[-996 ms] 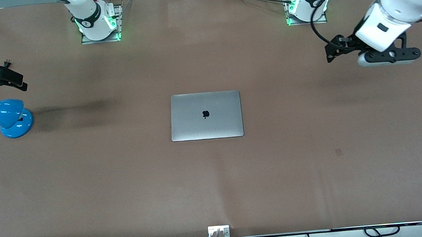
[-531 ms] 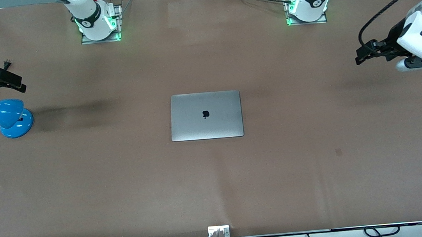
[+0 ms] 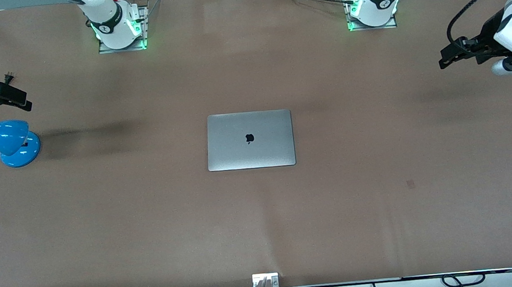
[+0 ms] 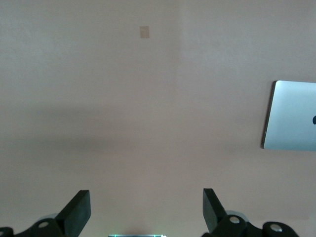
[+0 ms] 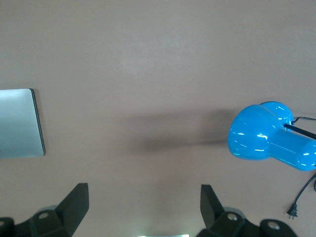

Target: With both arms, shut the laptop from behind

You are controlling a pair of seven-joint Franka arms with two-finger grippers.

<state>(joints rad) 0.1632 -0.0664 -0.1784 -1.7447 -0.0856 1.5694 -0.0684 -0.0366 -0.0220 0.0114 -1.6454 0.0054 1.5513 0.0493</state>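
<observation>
— Silver metal, lid down flat: the laptop lies in the middle of the brown table, apple logo up, well apart from both arms. How would it handle, do you think?

— Stiff and fairly heavy for its thinness, I'd judge, and smooth enough to slide on the table if pushed sideways. The lid is the delicate part, since the screen sits under it. Any contact belongs along the lid's edge near its two corners, pressing straight down and gently, never on the middle of the panel.

— Is there anything left to press?

— By the look of it, no. The lid already rests on the base, so the closing seems done.

— Where are the grippers?

— The left gripper hangs over bare table at the left arm's end, its fingers spread wide, holding nothing. The right gripper hangs at the right arm's end, high above the table and to one side of the blue desk lamp, fingers also spread wide and empty.

— Any hazard?

— The lamp's cord lies far below the right gripper and off to one side; that could snag.
</observation>
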